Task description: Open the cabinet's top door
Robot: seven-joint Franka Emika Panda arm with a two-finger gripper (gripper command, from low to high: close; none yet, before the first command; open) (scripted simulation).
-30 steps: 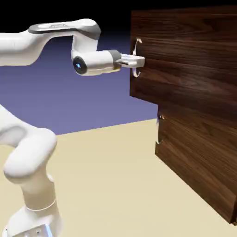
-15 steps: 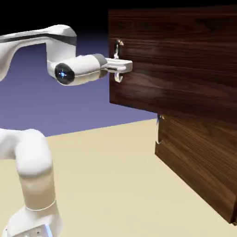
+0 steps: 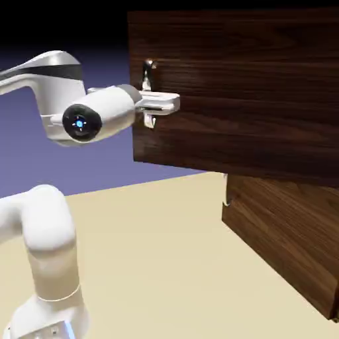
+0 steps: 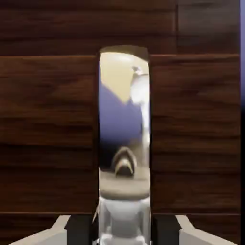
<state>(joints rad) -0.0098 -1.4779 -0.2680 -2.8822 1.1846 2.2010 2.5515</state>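
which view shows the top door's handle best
The hand view: the top door's handle fills the middle as a shiny metal bar, running down between the finger tips of the gripper, which is shut on it. In the exterior view the handle is small, with only its ends visible above and below the gripper.

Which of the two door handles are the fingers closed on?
The top door's handle: the fingers are shut on it, and that door stands swung outward. The lower door's handle is untouched.
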